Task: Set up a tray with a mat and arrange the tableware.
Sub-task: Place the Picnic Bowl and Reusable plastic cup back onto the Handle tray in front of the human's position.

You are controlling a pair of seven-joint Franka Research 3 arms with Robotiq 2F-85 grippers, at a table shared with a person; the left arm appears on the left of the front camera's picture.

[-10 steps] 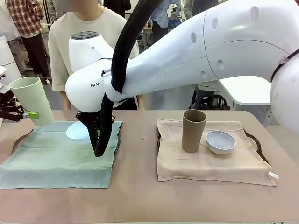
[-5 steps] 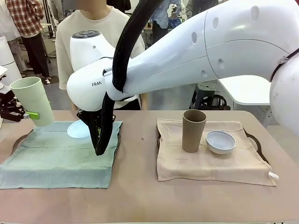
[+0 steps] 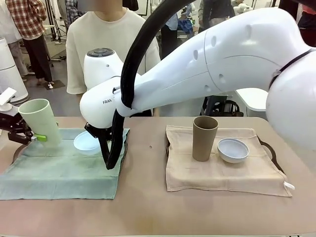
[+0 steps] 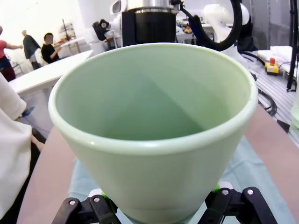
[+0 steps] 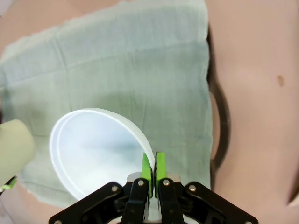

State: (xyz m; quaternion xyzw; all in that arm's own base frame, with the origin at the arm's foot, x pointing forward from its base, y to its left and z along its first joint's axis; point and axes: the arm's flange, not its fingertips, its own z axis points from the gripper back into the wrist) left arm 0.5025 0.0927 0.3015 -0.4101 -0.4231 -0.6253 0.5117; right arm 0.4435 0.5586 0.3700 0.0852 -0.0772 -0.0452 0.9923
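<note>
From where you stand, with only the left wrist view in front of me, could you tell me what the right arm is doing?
Observer: The right gripper is shut on the rim of the pale bluish-white small round bowl, over the green cloth mat.
Operator: Thank you. Is the other tray already arranged?
Observer: Yes, the taupe brown tall plastic tumbler stands upright on the beige cloth mat.
Operator: And its bowl?
Observer: The light blue small round bowl sits beside that tumbler, on the side nearer the robot's right.
</note>
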